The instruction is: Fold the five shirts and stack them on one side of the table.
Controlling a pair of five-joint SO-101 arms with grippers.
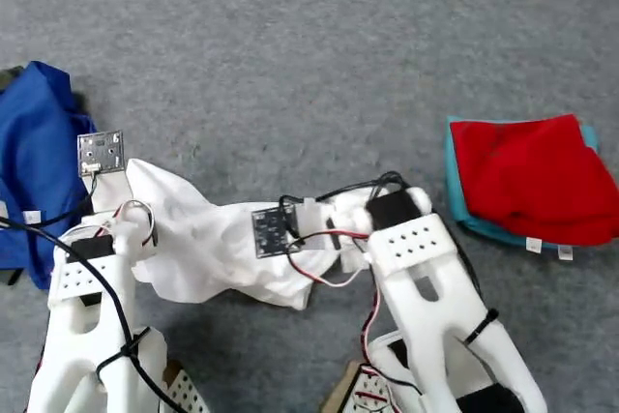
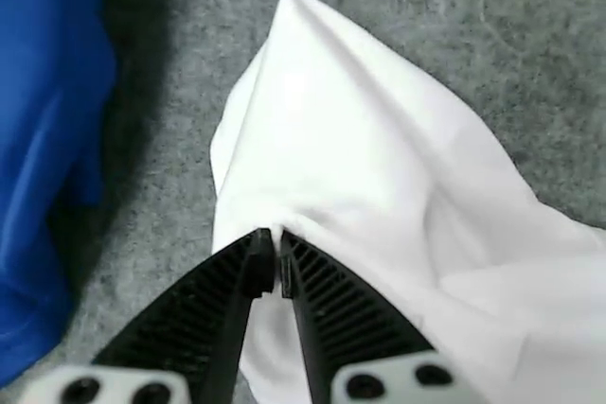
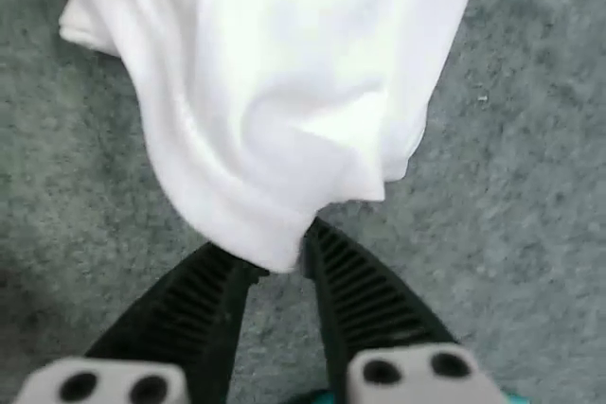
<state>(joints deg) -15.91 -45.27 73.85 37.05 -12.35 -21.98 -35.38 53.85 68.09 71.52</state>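
A crumpled white shirt (image 1: 208, 244) lies stretched between my two arms on the grey table. My left gripper (image 2: 276, 260) is shut on a pinch of its edge, with the cloth spreading away from the fingertips and a blue shirt (image 2: 43, 130) beside it. My right gripper (image 3: 279, 251) is slightly open at the other end of the white shirt (image 3: 284, 92), whose fabric drapes over one finger (image 3: 213, 295). In the high view the blue shirt (image 1: 34, 157) lies unfolded at the left edge. A folded red shirt (image 1: 532, 176) sits on a folded teal shirt (image 1: 464, 215) at the right.
The grey carpet-like table (image 1: 309, 65) stretches open behind the white shirt. Loose cables (image 1: 329, 273) hang around the right arm's wrist.
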